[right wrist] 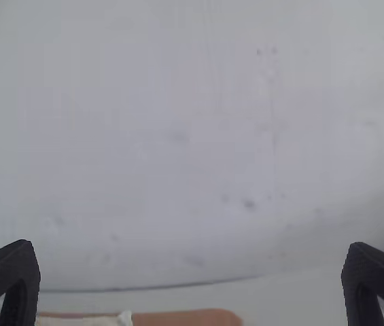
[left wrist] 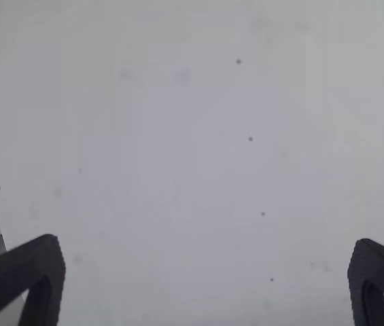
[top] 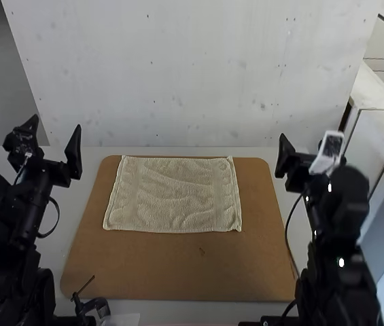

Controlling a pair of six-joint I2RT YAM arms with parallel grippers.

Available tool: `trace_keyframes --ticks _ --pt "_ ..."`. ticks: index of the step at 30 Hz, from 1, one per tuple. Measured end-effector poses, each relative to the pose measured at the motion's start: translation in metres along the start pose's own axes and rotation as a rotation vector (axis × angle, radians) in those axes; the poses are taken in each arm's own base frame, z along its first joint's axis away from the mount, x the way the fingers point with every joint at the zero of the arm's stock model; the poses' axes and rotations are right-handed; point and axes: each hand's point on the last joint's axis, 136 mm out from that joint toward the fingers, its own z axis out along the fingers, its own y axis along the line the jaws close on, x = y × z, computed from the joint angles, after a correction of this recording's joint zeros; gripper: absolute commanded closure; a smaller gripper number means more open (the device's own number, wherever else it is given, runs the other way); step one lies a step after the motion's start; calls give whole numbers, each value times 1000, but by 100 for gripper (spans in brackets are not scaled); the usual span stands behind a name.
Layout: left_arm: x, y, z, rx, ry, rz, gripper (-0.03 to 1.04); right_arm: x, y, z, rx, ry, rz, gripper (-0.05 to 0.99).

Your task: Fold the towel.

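Towel [top: 171, 195] lies spread flat on board [top: 164, 268], beige, textured, faintly rippled. Left gripper [top: 56, 125] and right gripper [top: 307, 138]: jaws wide open.

Between the left jaws and right jaws, the towel [top: 171, 197] is bumpy cloth and the board [top: 178, 272] looks like dull wood.

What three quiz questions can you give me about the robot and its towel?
1. True or false: the towel is bunched into a ball.
2. Fill in "open" or "shut": the left end effector and the right end effector are both ____.
3. In the high view, which edge of the brown board is the towel closer to? a) near edge b) far edge

Key: 1 false; 2 open; 3 b
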Motion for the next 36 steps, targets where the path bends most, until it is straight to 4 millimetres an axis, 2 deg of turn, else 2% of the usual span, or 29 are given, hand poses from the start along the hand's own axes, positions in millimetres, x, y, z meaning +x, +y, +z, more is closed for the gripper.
trace_keyframes --ticks 2,3,4,5,6,7,10,12,14,15,17,20,25,31,36 --pt "4 -2 7 13 34 12 9 -5 0 18 7 71 -13 -3" --pt "26 -8 22 54 166 -1 8 -11 0 35 11 113 -20 -3" --pt "31 -11 31 70 210 -5 8 -9 -1 43 14 141 -23 -3" --pt "44 -14 41 90 285 -11 8 -11 0 53 13 169 -25 -3" --pt "51 -15 60 110 357 -18 8 1 -1 72 12 254 -24 -3" --pt "70 -19 68 129 443 -25 8 12 0 80 7 313 -21 -3" --pt "107 -25 90 161 603 -41 8 54 1 104 -13 530 -3 -3" --pt "130 -30 95 177 682 -48 9 85 3 111 -32 670 15 -3" --pt "155 -36 97 203 786 -57 9 105 5 115 -47 788 35 -3" --pt "165 -39 97 216 838 -63 9 113 5 117 -52 837 44 -3" --pt "179 -42 102 237 903 -74 9 115 6 129 -59 877 47 -3" --pt "187 -42 117 257 955 -95 9 106 5 150 -75 884 50 -3" --pt "181 -36 150 267 962 -114 9 100 7 170 -95 915 52 -3" --pt "192 -37 176 291 1024 -133 9 112 7 185 -114 1007 47 -3" --pt "210 -41 184 318 1083 -138 9 116 7 196 -125 1048 38 -3"
